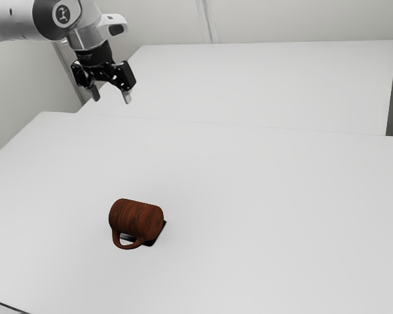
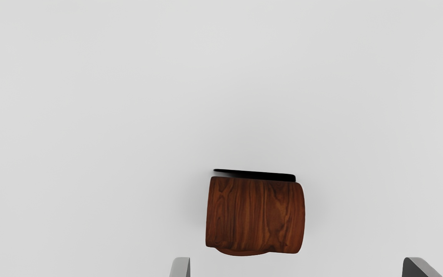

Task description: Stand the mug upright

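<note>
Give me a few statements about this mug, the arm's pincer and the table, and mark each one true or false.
1. The mug lies on its side on the table. True.
2. The mug already stands upright. False: it is lying down, so the task is not done.
3. The pincer is open, its two fingers apart. True.
4. The pincer is clamped on the mug. False: it hangs in the air, away from the mug, with nothing between its fingers.
5. In the exterior view, the handle is on the mug's side nearer that view's bottom edge. True.
6. The mug is plain white. False: it is reddish brown with a wood-grain look.
</note>
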Motion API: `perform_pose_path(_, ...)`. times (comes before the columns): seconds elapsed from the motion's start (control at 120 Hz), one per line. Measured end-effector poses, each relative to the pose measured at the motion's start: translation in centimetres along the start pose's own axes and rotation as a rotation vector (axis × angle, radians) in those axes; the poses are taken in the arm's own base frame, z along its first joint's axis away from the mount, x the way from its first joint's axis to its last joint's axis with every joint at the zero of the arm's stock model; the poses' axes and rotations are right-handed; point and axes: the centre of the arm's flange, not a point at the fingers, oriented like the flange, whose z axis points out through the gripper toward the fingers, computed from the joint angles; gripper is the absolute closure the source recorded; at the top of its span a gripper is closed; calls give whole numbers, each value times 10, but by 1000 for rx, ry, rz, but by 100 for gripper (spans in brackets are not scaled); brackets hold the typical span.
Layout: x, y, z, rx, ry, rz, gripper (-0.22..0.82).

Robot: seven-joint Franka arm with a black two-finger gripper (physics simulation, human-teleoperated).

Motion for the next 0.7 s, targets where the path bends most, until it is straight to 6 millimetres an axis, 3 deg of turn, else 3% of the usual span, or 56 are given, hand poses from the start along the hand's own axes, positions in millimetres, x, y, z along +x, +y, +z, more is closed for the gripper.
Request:
perform_pose_path(0.267,-5,8,6,-17,-8,-3,0)
perform_pose_path(0.475,-11,13,40,-84,-57,-12,0)
perform_pose_path(0.583,-12,-2,63,-131,-74,-27,0)
perform_pose_path(0.7,-19,-40,84,-186,-72,-80,0)
